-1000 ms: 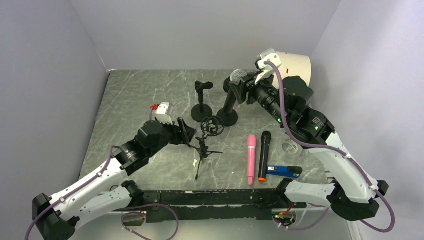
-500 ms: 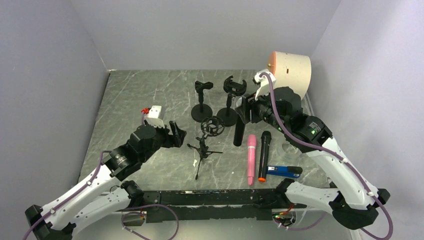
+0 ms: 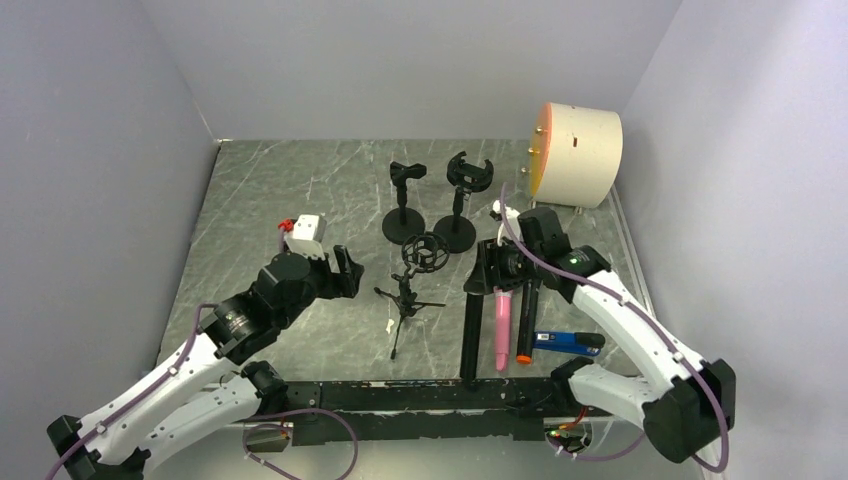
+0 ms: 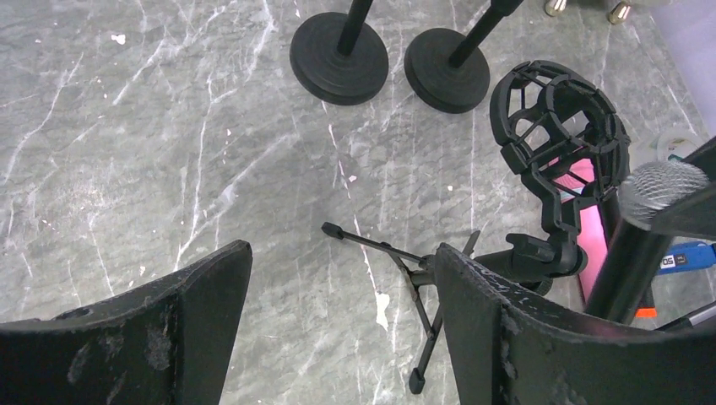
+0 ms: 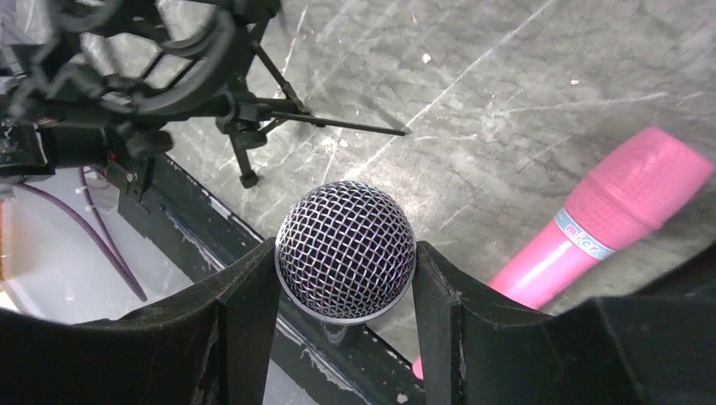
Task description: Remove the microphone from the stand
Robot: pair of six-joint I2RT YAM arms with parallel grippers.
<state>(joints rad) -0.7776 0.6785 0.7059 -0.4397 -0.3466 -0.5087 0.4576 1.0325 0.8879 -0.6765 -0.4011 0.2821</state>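
The grey marble table (image 3: pixel 260 190) carries a small tripod (image 3: pixel 405 300). Two round-based stands (image 3: pixel 403 222) sit behind the tripod, and a pink microphone (image 3: pixel 500 335) and a black microphone (image 3: pixel 522 340) lie to its right.

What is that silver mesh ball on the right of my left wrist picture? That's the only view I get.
Observer: That's the microphone's head. The right wrist view shows the right arm's jaws shut on it, one on each side.
Operator: Is it off its stand?
Observer: Yes. From the top, the wide clip on the stand holds nothing.
Operator: Where does the handle go?
Observer: From the top, it runs toward the near edge, just left of the pink microphone.
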